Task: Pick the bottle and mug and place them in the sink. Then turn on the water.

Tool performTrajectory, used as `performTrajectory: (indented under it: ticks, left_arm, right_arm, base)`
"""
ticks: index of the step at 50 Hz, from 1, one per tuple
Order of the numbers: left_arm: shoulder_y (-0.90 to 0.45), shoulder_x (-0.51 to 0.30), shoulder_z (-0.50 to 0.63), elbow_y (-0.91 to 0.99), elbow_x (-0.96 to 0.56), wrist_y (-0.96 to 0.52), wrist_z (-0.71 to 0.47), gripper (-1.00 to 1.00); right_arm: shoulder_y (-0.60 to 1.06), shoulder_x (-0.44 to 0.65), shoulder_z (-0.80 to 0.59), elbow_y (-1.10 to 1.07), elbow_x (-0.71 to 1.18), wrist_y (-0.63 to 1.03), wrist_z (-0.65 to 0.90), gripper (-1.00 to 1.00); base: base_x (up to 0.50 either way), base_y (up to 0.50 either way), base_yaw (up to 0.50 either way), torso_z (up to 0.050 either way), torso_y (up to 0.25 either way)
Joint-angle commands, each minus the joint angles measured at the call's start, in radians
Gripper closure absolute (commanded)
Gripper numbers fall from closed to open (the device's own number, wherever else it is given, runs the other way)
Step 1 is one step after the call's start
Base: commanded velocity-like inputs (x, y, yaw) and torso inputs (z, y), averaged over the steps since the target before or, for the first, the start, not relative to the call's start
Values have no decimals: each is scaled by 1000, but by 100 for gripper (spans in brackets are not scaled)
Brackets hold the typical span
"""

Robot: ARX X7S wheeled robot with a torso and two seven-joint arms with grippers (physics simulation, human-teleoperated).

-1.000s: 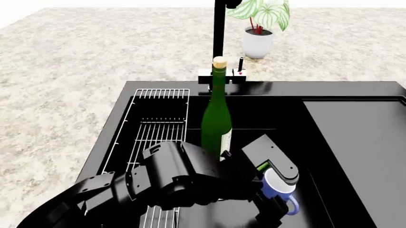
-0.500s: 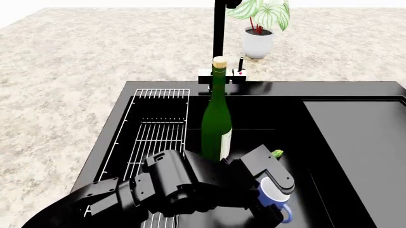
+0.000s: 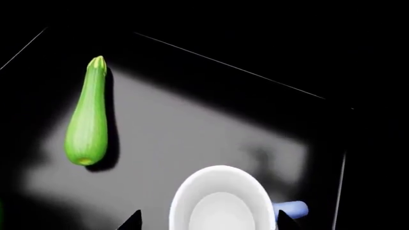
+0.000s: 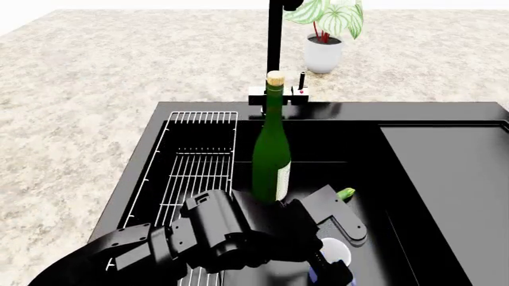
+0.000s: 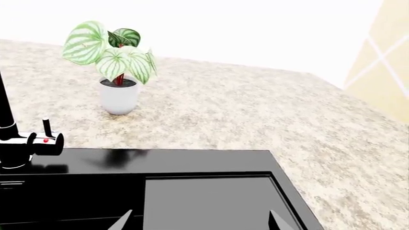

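Note:
The blue mug (image 3: 221, 201) with its white inside stands upright low in the black sink (image 4: 199, 110), close to the basin floor. My left gripper (image 3: 208, 221) is open around it, and bare floor shows between one fingertip (image 3: 133, 219) and the mug's rim. From the head view the mug (image 4: 332, 253) shows just past my left arm. The green bottle (image 4: 271, 155) stands upright in the basin behind the arm. No water shows at the black faucet (image 4: 275, 42). My right gripper (image 5: 199, 220) is open and empty over the drainboard (image 5: 204, 201).
A small green zucchini (image 3: 87, 115) lies on the basin floor beside the mug. The white wire rack (image 4: 195, 161) fills the basin's left side. A potted plant (image 4: 323, 53) stands on the counter behind the faucet. The faucet lever (image 5: 45, 139) sits at its base.
My left arm has lowered the mug deeper into the basin and a little nearer. The bottle has not moved.

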Motion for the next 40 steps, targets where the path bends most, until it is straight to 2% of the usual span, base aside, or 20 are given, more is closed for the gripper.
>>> performTrajectory:
  ticks: [1, 40]
  left_arm:
    - [8, 5, 15, -6, -42, -3, 0, -100]
    - [-108, -128, 21, 100, -92, -105, 13, -100]
  right_arm:
    - [-5, 0, 8, 1, 3, 2, 3, -100]
    - [-12, 0, 42, 1, 11, 11, 7, -100]
  base:
    - [0, 0, 0, 0, 0]
    - [0, 0, 0, 0, 0]
